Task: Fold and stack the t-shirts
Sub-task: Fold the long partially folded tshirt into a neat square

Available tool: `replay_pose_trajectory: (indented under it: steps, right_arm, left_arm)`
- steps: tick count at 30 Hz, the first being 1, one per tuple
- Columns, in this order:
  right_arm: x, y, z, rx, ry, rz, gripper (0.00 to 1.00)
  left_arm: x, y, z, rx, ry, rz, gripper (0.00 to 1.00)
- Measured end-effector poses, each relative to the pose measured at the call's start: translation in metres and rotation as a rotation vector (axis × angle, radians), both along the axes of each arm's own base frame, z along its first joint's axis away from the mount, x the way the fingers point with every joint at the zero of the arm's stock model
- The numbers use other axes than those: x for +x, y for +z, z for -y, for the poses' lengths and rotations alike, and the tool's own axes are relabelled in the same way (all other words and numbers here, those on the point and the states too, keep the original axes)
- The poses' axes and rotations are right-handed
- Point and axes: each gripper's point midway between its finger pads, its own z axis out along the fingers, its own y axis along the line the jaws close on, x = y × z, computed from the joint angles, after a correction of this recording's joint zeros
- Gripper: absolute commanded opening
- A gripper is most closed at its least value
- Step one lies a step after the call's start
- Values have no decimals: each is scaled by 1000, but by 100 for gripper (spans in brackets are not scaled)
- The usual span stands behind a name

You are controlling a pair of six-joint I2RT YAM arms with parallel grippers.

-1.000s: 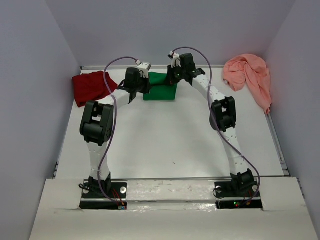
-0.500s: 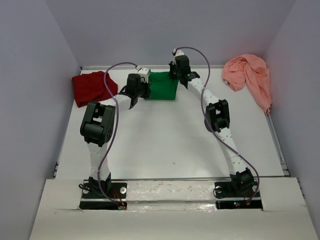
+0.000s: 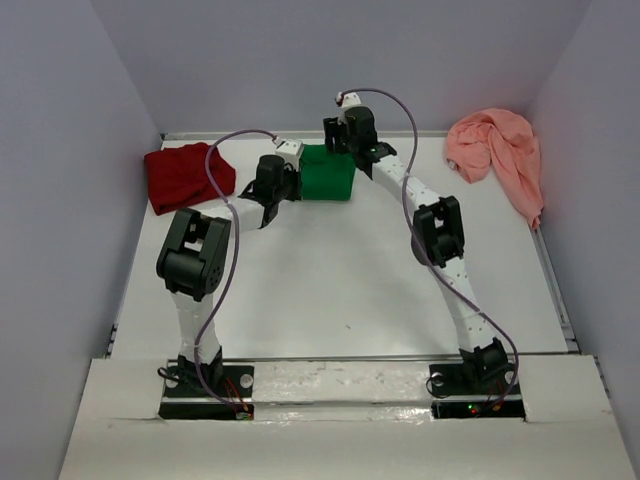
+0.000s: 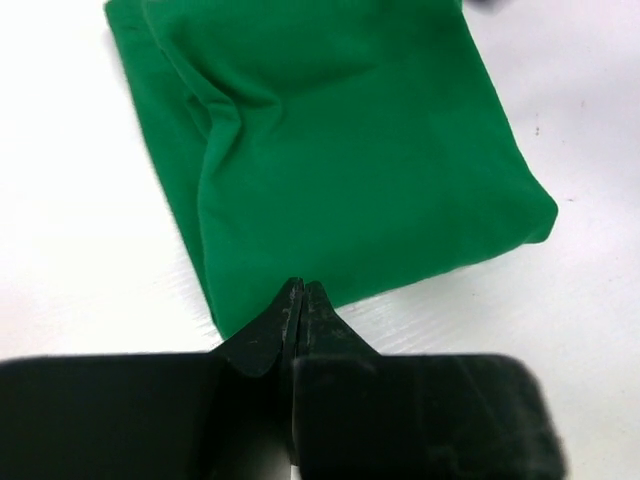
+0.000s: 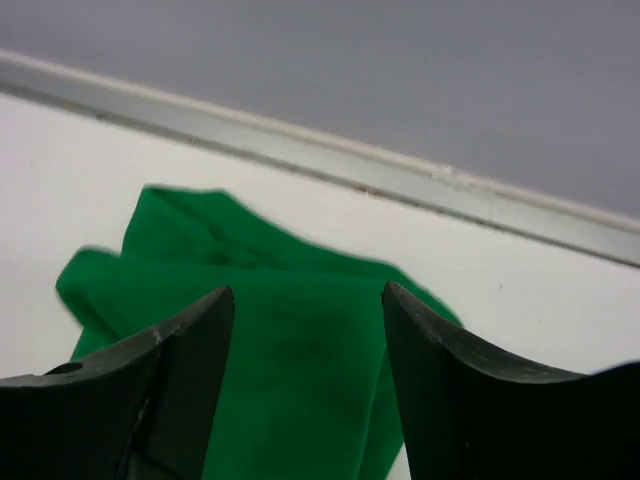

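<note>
The bright green t-shirt (image 3: 330,172) lies folded into a small square at the back middle of the table. My left gripper (image 3: 294,174) sits at its left edge. In the left wrist view the left gripper (image 4: 302,287) has its jaws pressed together, the tips over the edge of the green shirt (image 4: 340,150). My right gripper (image 3: 334,138) hovers over the shirt's back edge. It stands open in the right wrist view (image 5: 306,290), with the green cloth (image 5: 300,390) showing below between the fingers. The dark red t-shirt (image 3: 185,175) lies bunched at the back left, the salmon-pink t-shirt (image 3: 497,150) crumpled at the back right.
The table's raised back edge (image 5: 330,165) and the grey back wall run just behind the green shirt. Side walls close in the table on the left and right. White tabletop (image 3: 330,270) stretches between the shirts and the arm bases.
Both grippers have carried the green shirt's flap toward the back, and it now lies as a flatter square. The right gripper has opened and let go of the cloth.
</note>
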Motion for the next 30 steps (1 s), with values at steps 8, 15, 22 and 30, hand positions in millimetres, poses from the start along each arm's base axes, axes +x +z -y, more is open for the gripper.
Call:
replay_pose_trajectory:
  steps: [8, 15, 22, 30]
  right_arm:
    - [-123, 3, 20, -104, 224, -256, 78]
    - [-181, 69, 28, -82, 340, -241, 76]
    - [-197, 28, 26, -116, 404, -351, 62]
    - [-165, -31, 13, -146, 394, -442, 75]
  left_arm:
    - [0, 42, 5, 17, 32, 113, 58]
    - [-2, 53, 24, 12, -4, 118, 59]
    - [2, 40, 26, 24, 1, 100, 59]
    - [24, 13, 20, 83, 74, 62, 61]
